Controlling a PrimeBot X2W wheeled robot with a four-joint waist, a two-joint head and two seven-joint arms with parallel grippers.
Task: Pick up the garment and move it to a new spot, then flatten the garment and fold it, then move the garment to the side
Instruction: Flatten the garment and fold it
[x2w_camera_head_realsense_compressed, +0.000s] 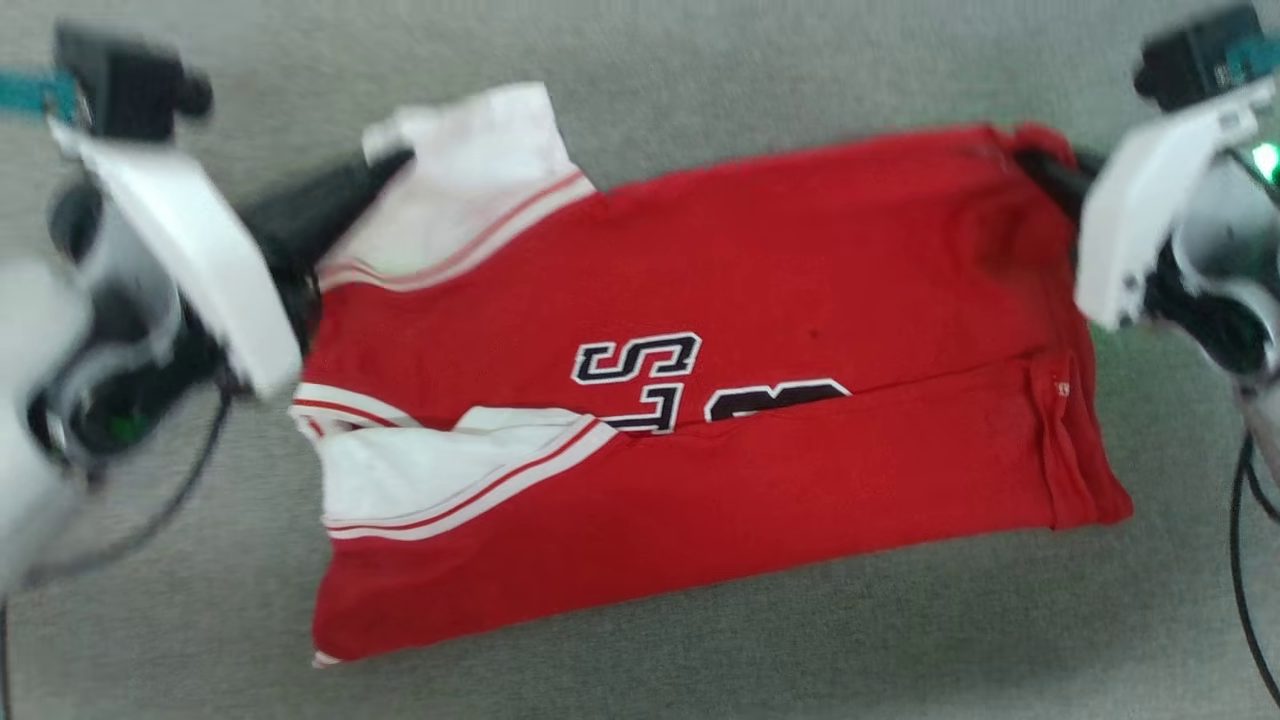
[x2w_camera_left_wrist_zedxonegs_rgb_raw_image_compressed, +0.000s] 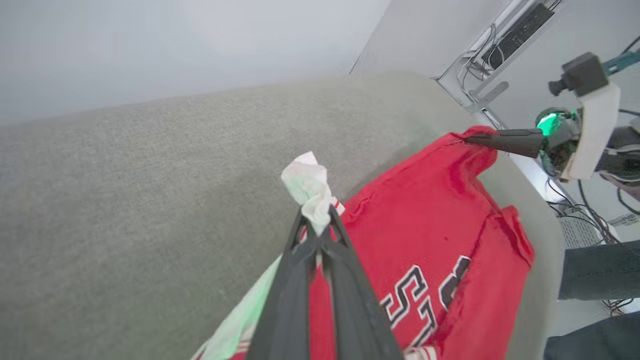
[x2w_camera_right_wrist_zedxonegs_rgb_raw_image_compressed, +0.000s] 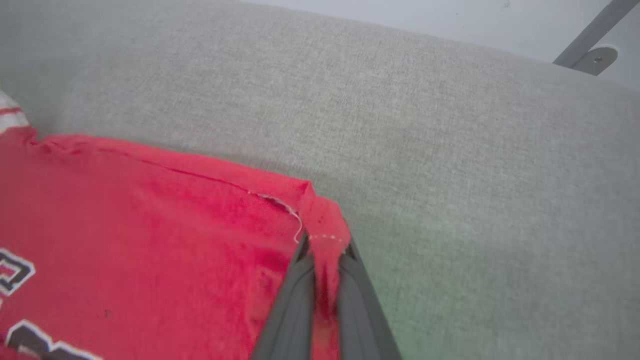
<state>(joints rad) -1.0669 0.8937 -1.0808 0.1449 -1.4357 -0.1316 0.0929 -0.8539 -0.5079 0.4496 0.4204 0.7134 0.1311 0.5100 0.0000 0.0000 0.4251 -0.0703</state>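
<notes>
The garment (x2w_camera_head_realsense_compressed: 760, 300), a red jersey T-shirt with white sleeves and dark white-outlined lettering, lies sideways on the grey surface, its near long edge folded over the chest letters. My left gripper (x2w_camera_head_realsense_compressed: 385, 165) is shut on the far white sleeve (x2w_camera_left_wrist_zedxonegs_rgb_raw_image_compressed: 310, 187) and holds it raised off the surface. My right gripper (x2w_camera_head_realsense_compressed: 1035, 160) is shut on the far red hem corner (x2w_camera_right_wrist_zedxonegs_rgb_raw_image_compressed: 322, 225). Between the two grippers the far edge of the garment is stretched. The other sleeve (x2w_camera_head_realsense_compressed: 450, 470) lies folded onto the body.
A grey fabric surface (x2w_camera_head_realsense_compressed: 640, 60) spreads all round the garment. Beyond its right end, the left wrist view shows a cable tray (x2w_camera_left_wrist_zedxonegs_rgb_raw_image_compressed: 520, 35), floor cables and a person's dark trouser legs (x2w_camera_left_wrist_zedxonegs_rgb_raw_image_compressed: 595, 270).
</notes>
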